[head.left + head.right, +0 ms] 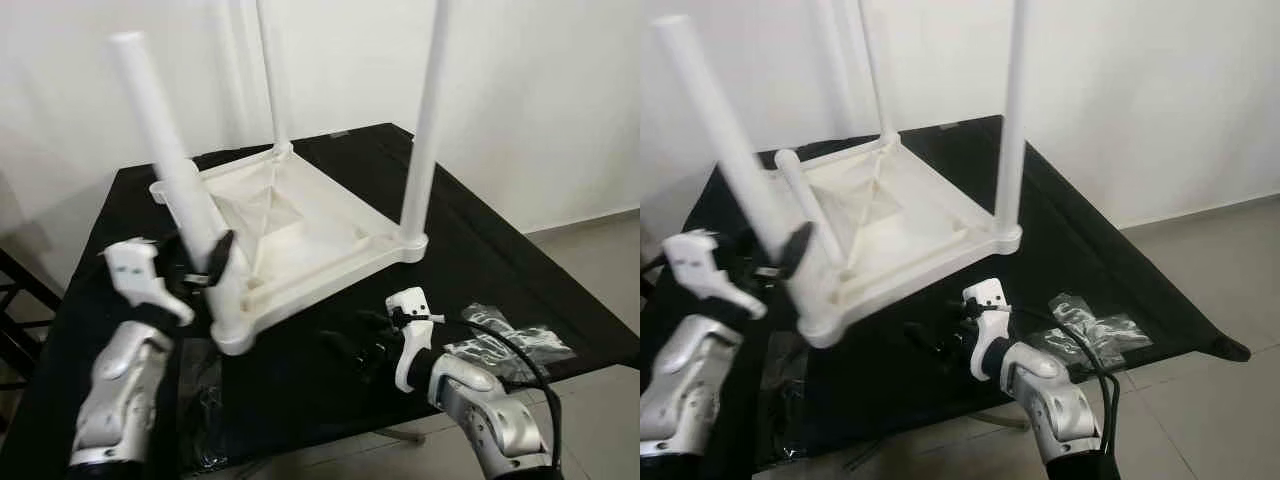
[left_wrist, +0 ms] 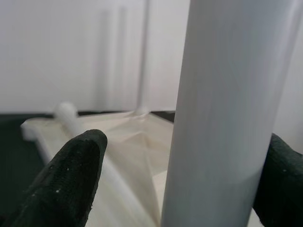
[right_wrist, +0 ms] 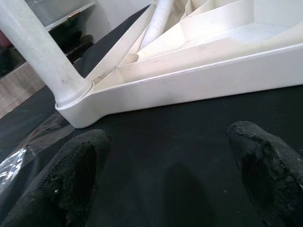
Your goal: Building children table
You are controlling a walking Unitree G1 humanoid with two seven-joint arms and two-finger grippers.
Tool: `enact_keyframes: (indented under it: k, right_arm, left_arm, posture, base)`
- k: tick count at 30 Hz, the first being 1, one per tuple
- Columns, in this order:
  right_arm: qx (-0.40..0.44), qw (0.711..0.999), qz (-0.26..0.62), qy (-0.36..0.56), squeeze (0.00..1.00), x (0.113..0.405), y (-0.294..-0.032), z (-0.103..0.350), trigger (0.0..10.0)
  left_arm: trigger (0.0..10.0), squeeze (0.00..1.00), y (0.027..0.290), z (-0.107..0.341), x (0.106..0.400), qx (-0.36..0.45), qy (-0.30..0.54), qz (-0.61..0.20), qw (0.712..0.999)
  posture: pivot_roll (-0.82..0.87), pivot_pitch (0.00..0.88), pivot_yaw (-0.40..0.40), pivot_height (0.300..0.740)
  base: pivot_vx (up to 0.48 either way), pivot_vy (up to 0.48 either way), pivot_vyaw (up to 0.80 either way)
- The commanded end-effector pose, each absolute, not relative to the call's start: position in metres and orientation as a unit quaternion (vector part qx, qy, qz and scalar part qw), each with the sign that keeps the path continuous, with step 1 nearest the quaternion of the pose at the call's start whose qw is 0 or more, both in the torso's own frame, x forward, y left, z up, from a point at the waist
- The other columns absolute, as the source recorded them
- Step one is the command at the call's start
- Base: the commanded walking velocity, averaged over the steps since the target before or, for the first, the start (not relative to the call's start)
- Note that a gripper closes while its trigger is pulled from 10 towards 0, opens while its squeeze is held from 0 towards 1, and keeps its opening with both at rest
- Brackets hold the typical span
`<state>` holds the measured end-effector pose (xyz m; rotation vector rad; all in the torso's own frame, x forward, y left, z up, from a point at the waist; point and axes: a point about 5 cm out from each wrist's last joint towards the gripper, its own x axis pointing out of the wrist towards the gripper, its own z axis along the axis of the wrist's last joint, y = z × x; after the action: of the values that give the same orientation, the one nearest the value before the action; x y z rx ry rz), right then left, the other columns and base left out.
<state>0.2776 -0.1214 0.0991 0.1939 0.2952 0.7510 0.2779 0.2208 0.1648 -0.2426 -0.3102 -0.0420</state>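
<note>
Tabletop [image 1: 300,215] of white plastic lies upside down across the middle of the black work table [image 1: 470,250]. Left gripper [image 1: 205,262] has its jaws apart around the near-left leg [image 1: 165,140], low down. Right gripper [image 1: 355,350], jaws apart, hovers just above the black surface just off the near edge of the upturned piece.

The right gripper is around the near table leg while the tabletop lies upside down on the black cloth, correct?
No. The left gripper is around that leg, as the left wrist view shows; the right gripper hovers open over the cloth. The tabletop does lie upside down.
</note>
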Motion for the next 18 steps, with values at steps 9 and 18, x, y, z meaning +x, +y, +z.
enact_keyframes:
  k: [9, 18]
  right_arm:
    - [0.095, 0.913, 0.369, 0.146, 0.0, 0.279, -0.12, 0.097, 10.0]
    - [0.067, 0.916, 0.372, 0.134, 0.0, 0.281, -0.12, 0.1, 10.0]
  left_arm:
    - [10.0, 0.0, 0.235, 0.116, 0.247, -0.17, -0.065, 0.1, 0.978]
    - [10.0, 0.0, 0.191, 0.118, 0.238, -0.119, -0.045, 0.021, 0.992]
  posture:
    - [-0.1, 0.0, 0.048, 0.74]
    - [-0.11, 0.0, 0.057, 0.74]
  base:
    - [0.0, 0.0, 0.0]
    - [0.0, 0.0, 0.0]
